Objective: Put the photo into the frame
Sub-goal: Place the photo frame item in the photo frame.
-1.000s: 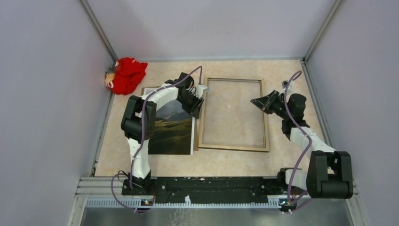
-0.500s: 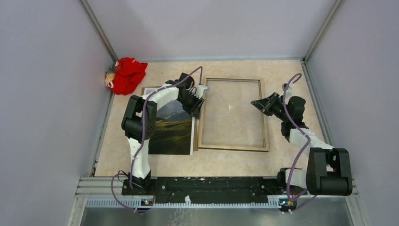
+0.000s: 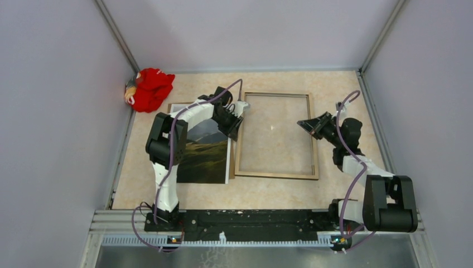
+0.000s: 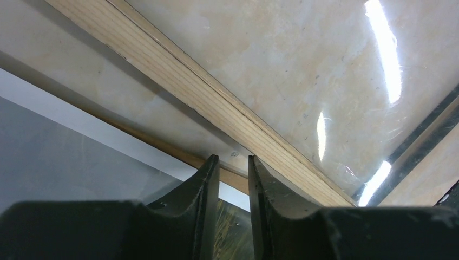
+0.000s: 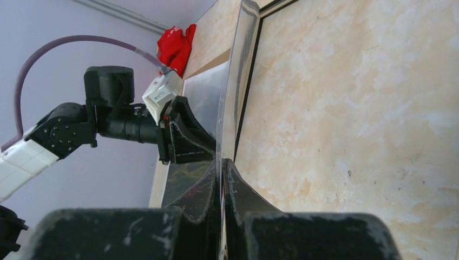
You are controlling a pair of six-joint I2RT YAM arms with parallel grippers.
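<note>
The left jaws (image 4: pixel 233 158) stand narrow, a slim gap between them with nothing seen in it, tips over the white right border of the photo (image 3: pixel 203 159). The right jaws (image 5: pixel 222 162) are shut, well above the right edge of the frame (image 3: pixel 276 175), which the wrist view shows only edge-on and blurred. The left arm hides the photo's upper part. The frame lies back-up just right of the photo, as it did half a second ago; the left wrist has edged slightly to the right. A red cloth (image 3: pixel 149 89) sits in the far-left corner of the beige marbled worktop (image 3: pixel 268 192), between plain lilac walls (image 3: pixel 245 33).
</note>
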